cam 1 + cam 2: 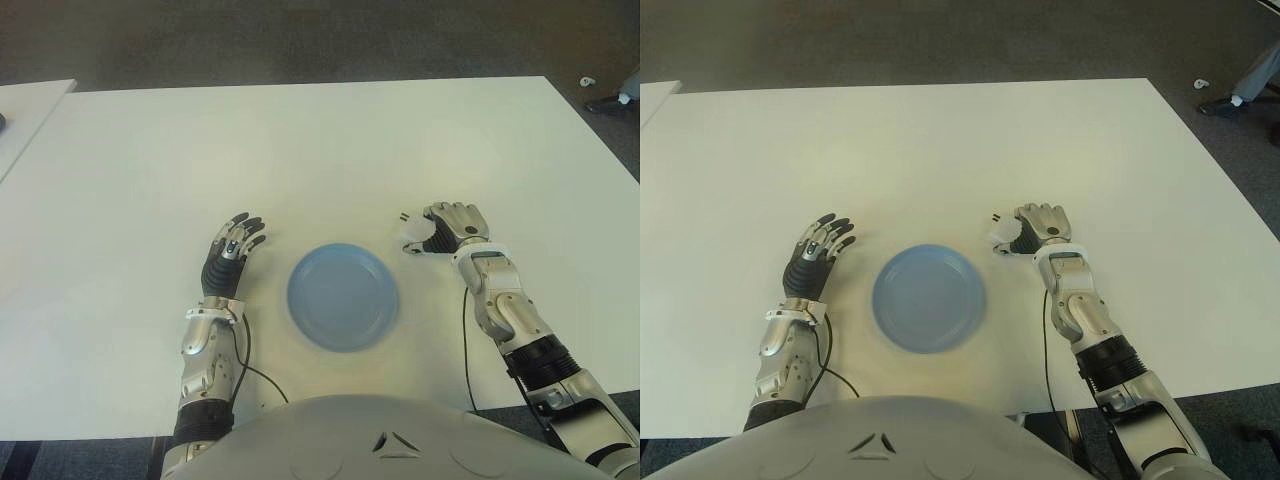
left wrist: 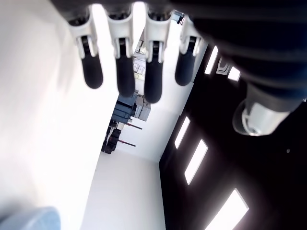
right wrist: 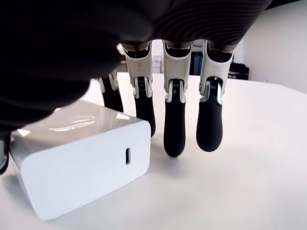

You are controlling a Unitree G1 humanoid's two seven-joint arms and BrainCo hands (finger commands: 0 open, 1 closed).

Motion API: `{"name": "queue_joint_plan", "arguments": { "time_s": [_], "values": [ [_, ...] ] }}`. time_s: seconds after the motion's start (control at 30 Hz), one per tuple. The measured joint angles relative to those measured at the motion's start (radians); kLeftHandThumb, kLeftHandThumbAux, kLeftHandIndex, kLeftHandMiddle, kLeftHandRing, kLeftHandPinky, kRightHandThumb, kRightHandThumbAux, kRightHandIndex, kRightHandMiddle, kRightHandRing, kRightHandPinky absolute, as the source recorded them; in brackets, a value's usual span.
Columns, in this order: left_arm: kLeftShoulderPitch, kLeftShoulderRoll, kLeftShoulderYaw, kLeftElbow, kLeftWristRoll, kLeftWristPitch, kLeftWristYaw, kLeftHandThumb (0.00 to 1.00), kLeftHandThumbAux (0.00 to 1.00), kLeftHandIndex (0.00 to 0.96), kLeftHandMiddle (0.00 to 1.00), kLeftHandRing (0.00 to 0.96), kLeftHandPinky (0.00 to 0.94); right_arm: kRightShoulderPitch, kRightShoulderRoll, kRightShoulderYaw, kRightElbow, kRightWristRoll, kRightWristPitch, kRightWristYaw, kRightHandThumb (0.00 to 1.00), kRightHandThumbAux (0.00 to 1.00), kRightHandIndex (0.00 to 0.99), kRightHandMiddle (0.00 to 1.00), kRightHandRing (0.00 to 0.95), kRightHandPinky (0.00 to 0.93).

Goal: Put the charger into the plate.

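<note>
A white block charger (image 3: 81, 158) lies on the white table (image 1: 300, 150), just right of the round blue plate (image 1: 343, 296), which holds nothing. My right hand (image 1: 445, 228) is over the charger from the right. Its fingers (image 3: 175, 124) hang down behind the block, only slightly bent, tips near the table and not clasped on it. From above, the charger (image 1: 413, 233) peeks out at the hand's left side, its prongs pointing left. My left hand (image 1: 232, 250) shows left of the plate, its fingers (image 2: 120, 72) slightly bent and holding nothing.
A second white table (image 1: 25, 110) stands at the far left edge. Dark floor lies beyond the table's far edge, with a person's shoe (image 1: 610, 98) at the top right. Thin cables run along both forearms near the table's front edge.
</note>
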Motion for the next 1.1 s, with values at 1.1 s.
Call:
{"name": "queue_joint_plan", "arguments": {
  "time_s": [1.1],
  "values": [
    [0.0,-0.004,0.005,0.001,-0.045,0.0,-0.03,0.003,0.503,0.228,0.245,0.228,0.217,0.025,0.046,-0.041,0.016,0.149,-0.016,-0.147,0.853,0.676,0.399,0.53,0.817,0.816]
  ]
}}
